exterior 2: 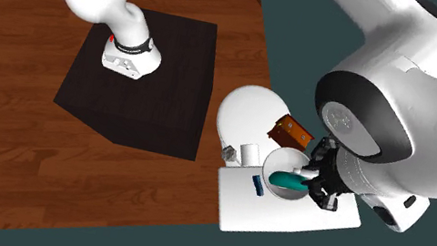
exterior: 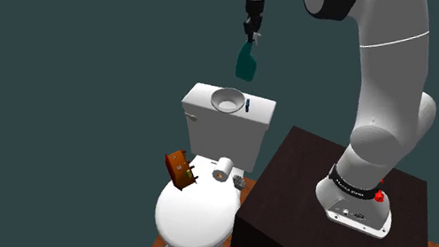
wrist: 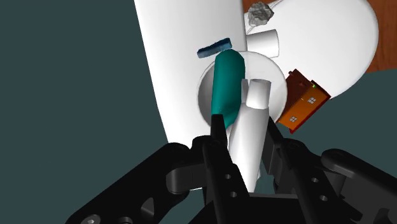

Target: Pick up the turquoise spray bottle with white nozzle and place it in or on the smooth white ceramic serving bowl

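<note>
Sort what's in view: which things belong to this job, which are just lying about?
Job: turquoise spray bottle, in the gripper; white bowl on the toilet tank.
Lying about: small blue object by the bowl; orange toy house, white roll, grey lump on the toilet lid.

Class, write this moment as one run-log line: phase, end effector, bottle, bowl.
phase: carry | end effector: shut on bottle | bottle: held in air above bowl, not touching | bowl: on toilet tank
</note>
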Controlling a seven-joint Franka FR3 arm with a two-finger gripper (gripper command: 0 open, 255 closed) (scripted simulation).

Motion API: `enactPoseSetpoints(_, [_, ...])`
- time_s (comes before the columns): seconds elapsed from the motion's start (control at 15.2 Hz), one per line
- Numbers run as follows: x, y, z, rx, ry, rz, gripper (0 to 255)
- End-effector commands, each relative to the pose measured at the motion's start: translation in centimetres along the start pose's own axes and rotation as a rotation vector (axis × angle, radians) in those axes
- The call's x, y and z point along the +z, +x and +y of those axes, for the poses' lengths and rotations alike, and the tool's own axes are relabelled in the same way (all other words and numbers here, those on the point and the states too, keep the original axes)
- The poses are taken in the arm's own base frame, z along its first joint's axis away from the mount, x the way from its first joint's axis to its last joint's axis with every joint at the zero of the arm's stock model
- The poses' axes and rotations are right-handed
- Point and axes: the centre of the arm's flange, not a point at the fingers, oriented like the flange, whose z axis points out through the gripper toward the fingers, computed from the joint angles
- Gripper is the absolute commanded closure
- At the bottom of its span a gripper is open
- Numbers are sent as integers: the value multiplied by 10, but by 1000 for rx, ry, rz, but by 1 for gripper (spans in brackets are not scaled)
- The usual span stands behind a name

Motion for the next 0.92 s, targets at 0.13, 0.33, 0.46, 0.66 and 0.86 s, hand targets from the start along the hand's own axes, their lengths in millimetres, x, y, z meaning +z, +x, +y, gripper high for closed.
enactPoseSetpoints(0.13, [-28, 29, -36, 1, 0, -1, 255])
enactPoseSetpoints(0.33, [-48, 52, -62, 1, 0, -1, 255])
enactPoseSetpoints(0.46, [-45, 56, -65, 1, 0, -1, 255])
enactPoseSetpoints(0.66, [-30, 56, -65, 1, 0, -1, 255])
enactPoseSetpoints(0.86, [-14, 57, -64, 1, 0, -1, 255])
